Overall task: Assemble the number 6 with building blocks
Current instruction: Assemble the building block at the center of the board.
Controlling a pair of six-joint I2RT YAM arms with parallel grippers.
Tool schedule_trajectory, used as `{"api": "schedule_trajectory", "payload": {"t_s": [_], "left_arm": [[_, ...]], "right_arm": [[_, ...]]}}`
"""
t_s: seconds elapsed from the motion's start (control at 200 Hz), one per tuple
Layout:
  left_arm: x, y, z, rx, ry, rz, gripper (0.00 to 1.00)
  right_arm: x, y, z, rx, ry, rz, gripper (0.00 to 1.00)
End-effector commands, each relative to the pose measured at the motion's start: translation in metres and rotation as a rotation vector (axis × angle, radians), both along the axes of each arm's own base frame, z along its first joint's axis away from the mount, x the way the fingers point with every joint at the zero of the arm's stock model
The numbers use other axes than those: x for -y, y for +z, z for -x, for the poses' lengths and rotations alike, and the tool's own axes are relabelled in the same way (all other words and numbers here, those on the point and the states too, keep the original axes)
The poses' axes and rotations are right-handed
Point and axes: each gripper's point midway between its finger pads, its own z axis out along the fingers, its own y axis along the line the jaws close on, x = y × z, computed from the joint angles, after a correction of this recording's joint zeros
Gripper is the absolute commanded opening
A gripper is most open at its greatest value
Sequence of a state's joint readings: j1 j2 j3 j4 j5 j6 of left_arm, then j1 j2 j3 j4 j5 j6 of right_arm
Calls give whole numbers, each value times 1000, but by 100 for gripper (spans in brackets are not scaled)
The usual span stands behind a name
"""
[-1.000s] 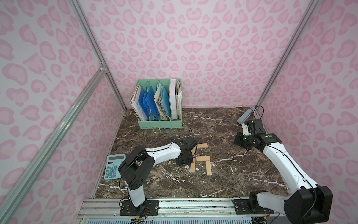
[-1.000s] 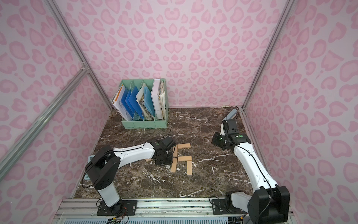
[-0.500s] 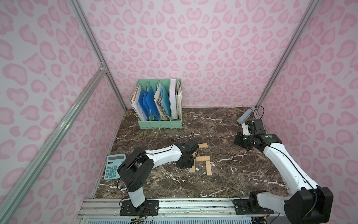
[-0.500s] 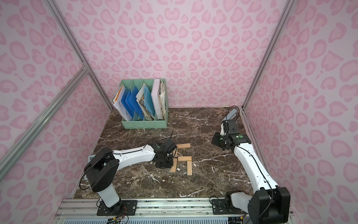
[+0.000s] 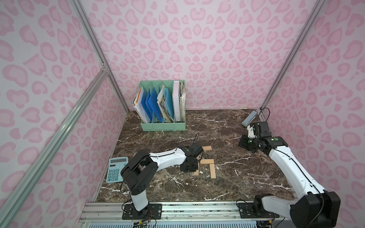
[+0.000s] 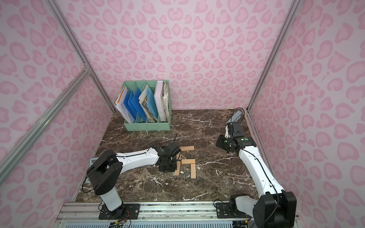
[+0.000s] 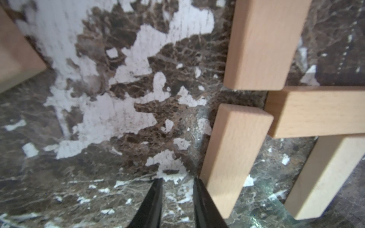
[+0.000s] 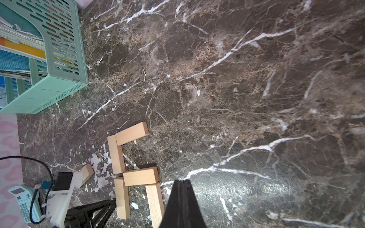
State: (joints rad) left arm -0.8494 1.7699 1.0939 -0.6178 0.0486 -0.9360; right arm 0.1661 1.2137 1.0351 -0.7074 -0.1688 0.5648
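Teal calculator at far left of the marble table; key legends are too small to read. Green file rack at the back holds papers, print illegible. No brand mark is readable anywhere.

Left gripper: low over the table, jaws drawn almost together, nothing between them. One finger is touching or just beside the long side of the lower-left plank; cannot tell which. A spare plank lies apart, on the left arm's side.

Building blocks: five are laid mid-table as the number 6, giving top bar, two left uprights, middle bar and lower-right upright. Bottom bar is missing. The lower-left plank looks slightly off parallel with its neighbour, though perspective may account for that.

Judged step: squaring that plank by a sideways nudge. Push slowly near its free end, keep its other end against the middle bar, and leave one plank's span open below.

Right gripper: jaws pressed together, empty, well off to the right.
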Motion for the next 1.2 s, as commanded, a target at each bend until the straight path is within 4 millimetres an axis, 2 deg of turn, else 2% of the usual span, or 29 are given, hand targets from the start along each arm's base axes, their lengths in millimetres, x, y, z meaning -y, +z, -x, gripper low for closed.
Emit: {"api": "schedule_trajectory", "payload": {"t_s": [0.0,0.64,0.975,1.105,1.195], "left_arm": [[-1,-1,1,-6,-1,-6,31],[8,2,-1,-1,-5,8,31],[-3,2,3,6,7,-17,30],[-13,16,4,36,-6,-41,32],[-24,39,-5,118,-12,-50,44]], "right_arm": [[1,2,-1,12,-4,6,0],[0,4,-2,15,-1,4,0],[0,4,1,14,1,5,0],[0,4,3,15,5,2,0],[0,3,4,17,7,1,5]]}}
